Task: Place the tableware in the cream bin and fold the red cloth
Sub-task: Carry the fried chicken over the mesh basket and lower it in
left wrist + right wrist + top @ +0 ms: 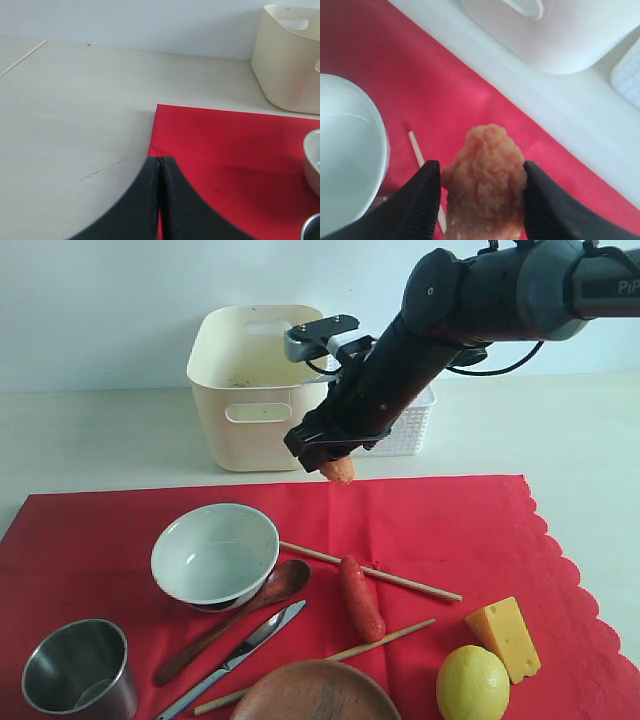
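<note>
On the red cloth (440, 530) lie a white bowl (215, 553), a steel cup (80, 668), a wooden spoon (240, 615), a knife (240, 652), two chopsticks (370, 573) (340, 652) and a brown plate (315, 692). The cream bin (255, 385) stands behind the cloth. My right gripper (335, 462) hangs above the cloth's far edge, just in front of the bin, shut on a lumpy orange food piece (487, 200). My left gripper (160, 161) is shut with nothing in it, over the cloth's left edge (155, 130); the exterior view does not show it.
A white lattice basket (410, 425) sits right of the bin, partly behind my right arm. A sausage (360, 597), a cheese wedge (507, 637) and a lemon (472, 683) lie on the cloth's right half. Bare pale table surrounds the cloth.
</note>
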Controlling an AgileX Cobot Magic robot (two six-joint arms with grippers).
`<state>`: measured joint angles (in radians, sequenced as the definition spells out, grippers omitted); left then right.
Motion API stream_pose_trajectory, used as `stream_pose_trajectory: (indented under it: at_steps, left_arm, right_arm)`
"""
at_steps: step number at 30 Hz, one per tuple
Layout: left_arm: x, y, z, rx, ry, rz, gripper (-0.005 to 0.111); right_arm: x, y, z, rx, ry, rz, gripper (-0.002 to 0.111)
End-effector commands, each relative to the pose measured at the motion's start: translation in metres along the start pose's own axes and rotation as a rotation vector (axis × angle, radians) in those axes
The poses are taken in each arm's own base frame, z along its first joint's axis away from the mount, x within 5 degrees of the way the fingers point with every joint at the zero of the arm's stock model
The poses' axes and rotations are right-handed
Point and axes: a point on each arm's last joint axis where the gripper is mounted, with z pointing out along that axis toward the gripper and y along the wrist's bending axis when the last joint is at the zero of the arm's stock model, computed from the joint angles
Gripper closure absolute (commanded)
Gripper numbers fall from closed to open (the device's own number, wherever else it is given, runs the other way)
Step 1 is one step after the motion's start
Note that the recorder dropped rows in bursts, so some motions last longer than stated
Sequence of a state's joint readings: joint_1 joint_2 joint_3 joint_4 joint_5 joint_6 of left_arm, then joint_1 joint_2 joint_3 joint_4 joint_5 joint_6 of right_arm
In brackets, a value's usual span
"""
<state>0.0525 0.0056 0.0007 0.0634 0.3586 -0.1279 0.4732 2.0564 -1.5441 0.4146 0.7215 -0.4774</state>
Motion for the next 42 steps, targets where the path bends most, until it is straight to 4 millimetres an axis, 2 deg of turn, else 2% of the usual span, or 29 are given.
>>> stream_pose_trajectory:
  at_steps: [1, 29, 36, 42]
  left_arm:
    - [-0.001, 0.000, 0.000, 0.004, -0.012, 0.007, 0.106]
    - [-0.001, 0.000, 0.000, 0.004, -0.012, 0.007, 0.106]
    - [-0.001, 0.000, 0.000, 0.004, -0.012, 0.007, 0.106]
    - [-0.001, 0.000, 0.000, 0.004, -0.012, 0.007, 0.106]
  right_arm:
    - [-0.005, 0.001, -0.005, 0.018, -0.045, -0.022, 0.108]
    - [-0.013, -0.009, -0.010, 0.080, -0.142, -0.097, 0.108]
    - [-0.014, -0.029, -0.024, 0.101, -0.182, -0.036, 0.108]
    - [-0.014, -0.058, -0.041, 0.118, -0.265, 0.043, 0.108]
